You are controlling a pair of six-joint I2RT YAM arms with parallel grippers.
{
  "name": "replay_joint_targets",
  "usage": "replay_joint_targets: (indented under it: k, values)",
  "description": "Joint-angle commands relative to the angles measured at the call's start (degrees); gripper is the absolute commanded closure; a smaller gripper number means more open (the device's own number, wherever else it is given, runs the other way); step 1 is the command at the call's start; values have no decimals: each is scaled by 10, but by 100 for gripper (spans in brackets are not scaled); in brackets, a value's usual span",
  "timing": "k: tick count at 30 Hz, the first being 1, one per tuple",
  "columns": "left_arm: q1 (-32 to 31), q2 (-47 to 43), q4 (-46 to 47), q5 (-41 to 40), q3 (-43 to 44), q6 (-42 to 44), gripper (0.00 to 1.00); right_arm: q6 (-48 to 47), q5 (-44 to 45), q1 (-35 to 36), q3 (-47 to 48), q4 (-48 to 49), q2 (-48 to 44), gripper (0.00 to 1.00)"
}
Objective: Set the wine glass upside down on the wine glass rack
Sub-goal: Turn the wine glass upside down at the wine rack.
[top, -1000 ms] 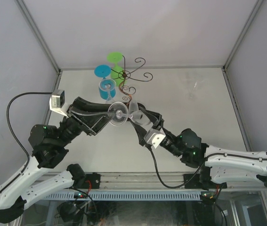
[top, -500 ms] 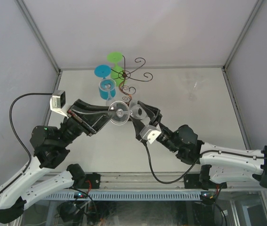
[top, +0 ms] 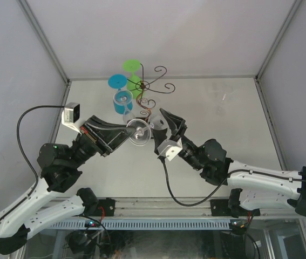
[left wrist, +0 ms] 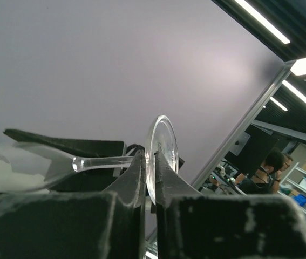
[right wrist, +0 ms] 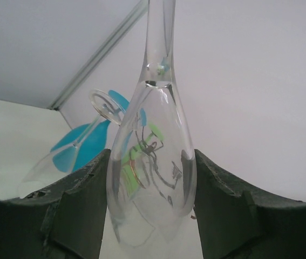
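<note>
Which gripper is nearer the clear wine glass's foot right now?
Left. The left gripper pinches the foot edge-on between its jaws. The right gripper holds the bowl, at the stem's far end from the foot.

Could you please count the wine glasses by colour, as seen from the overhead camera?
clear wine glass: 2
blue wine glass: 1
green wine glass: 1
Total: 4

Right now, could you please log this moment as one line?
left gripper: shut on foot of wine glass | right gripper: shut on bowl
</note>
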Motion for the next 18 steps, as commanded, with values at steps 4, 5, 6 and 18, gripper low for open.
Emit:
replay_joint_targets:
  k: [4,5,6,18]
  values:
    - [0,1,37,8,-11,7,100,-7,-8,-1,35,3,-1,51]
    - [0,0,37,7,-12,6,100,-6,-8,-2,34,-2,-3,48]
    - [0,-1,37,8,-11,5,100,-6,-7,-2,34,-8,-4,45]
    - [0,1,53,15,-17,-15,100,-14,-32,1,34,-39,-36,24]
